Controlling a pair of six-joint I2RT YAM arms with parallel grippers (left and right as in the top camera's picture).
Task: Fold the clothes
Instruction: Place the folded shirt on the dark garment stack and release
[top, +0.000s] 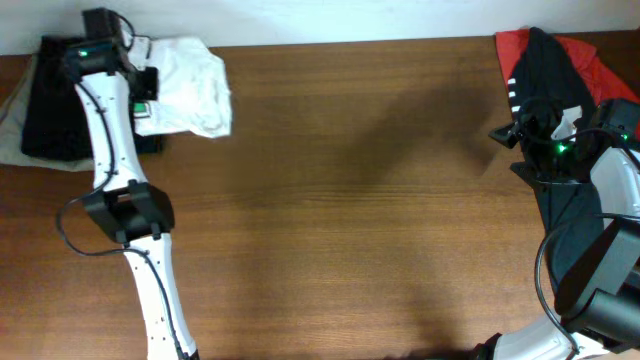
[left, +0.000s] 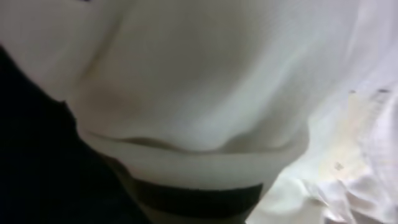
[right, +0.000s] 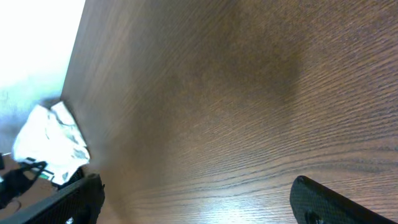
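Note:
The white T-shirt is held up folded above the table's far left; a bit of green print shows at its left edge. My left gripper is closed on the shirt's left side. White cloth fills the left wrist view and hides the fingers. The black-and-red garment lies at the far right corner. My right gripper hovers beside it, open and empty, fingers wide over bare wood. The T-shirt also shows far off in the right wrist view.
A dark folded pile lies on pale cloth at the far left edge, next to the T-shirt. The wooden table spans the middle. Dark cloth runs down the right edge under my right arm.

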